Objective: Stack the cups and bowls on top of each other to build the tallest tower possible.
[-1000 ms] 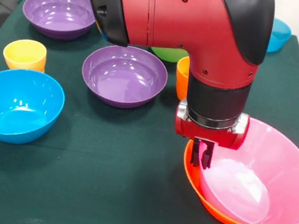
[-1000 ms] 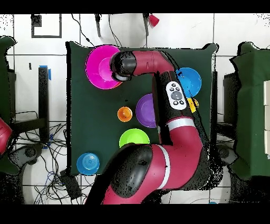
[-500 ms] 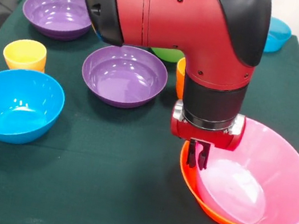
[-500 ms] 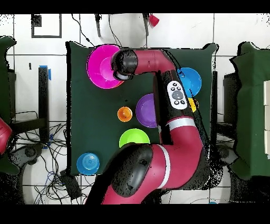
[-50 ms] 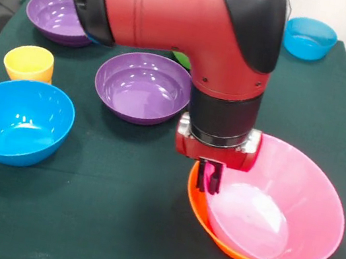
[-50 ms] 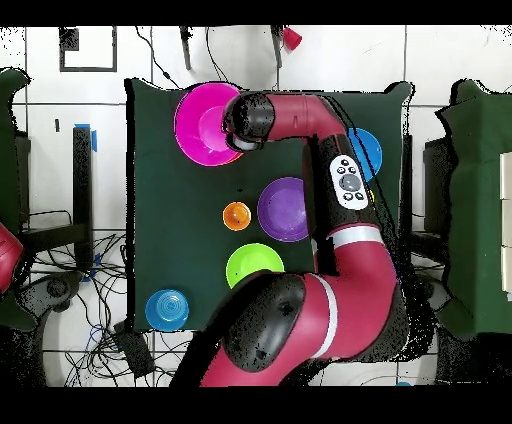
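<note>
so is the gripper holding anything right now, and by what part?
Yes. The gripper is shut on the pink bowl, fingers pinching its rim on the side facing the purple bowl. The pink bowl sits nested in the orange bowl.

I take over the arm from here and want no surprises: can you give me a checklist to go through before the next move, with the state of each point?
1. Gripper shut on the rim of the pink bowl: ok, the fingers pinch its near-left rim.
2. Pink bowl seated level in the orange bowl: not ok, it sits tilted.
3. Orange bowl flat on the table: cannot tell, the pink bowl covers most of it.
4. Nearest purple bowl apart from the pair: ok.
5. Light blue bowl and yellow cup apart from the arm: ok.
</note>
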You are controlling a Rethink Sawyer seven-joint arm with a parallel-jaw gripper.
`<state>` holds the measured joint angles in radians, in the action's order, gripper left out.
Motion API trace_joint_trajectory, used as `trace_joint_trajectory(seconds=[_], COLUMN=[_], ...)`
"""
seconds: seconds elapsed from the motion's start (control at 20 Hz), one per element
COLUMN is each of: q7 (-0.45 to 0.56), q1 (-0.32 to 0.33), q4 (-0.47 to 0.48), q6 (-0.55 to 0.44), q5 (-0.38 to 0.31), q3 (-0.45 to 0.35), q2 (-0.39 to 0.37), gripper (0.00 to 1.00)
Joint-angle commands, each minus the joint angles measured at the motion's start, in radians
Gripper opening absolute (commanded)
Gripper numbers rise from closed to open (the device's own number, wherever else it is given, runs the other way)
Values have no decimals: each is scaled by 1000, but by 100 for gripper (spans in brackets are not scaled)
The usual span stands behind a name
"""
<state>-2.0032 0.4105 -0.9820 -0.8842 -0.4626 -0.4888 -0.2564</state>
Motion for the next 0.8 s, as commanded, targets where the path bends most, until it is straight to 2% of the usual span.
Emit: trace_joint_trajectory(seconds=[0.05, 0.15, 0.35, 0.8], q7=[344, 322, 346, 332], q1=[46, 50, 60, 49], q4=[-24, -47, -34, -51], q6=[-68, -4, -53, -36], q5=[-187, -192, -167, -189], q3=[108, 109, 98, 127], q2=[112, 107, 130, 103], gripper=[0, 0, 0, 0])
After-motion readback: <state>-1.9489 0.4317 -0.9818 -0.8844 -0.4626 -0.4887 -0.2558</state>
